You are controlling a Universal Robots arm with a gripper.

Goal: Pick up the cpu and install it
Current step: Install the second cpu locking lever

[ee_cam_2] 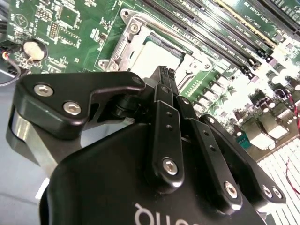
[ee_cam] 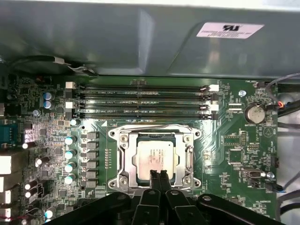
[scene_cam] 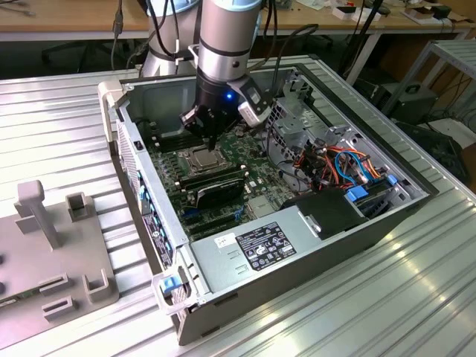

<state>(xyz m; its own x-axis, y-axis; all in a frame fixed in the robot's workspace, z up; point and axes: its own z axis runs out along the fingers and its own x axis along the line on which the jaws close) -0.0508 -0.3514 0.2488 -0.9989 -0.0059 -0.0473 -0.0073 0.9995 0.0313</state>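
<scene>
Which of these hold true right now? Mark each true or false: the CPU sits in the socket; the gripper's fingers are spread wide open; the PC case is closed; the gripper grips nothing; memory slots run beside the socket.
1. The cpu sits in the socket. True.
2. The gripper has its fingers spread wide open. False: they are pressed together, just above the chip's edge.
3. The PC case is closed. False: its side is open, exposing the motherboard.
4. The gripper grips nothing. True.
5. Memory slots run beside the socket. True.
</scene>
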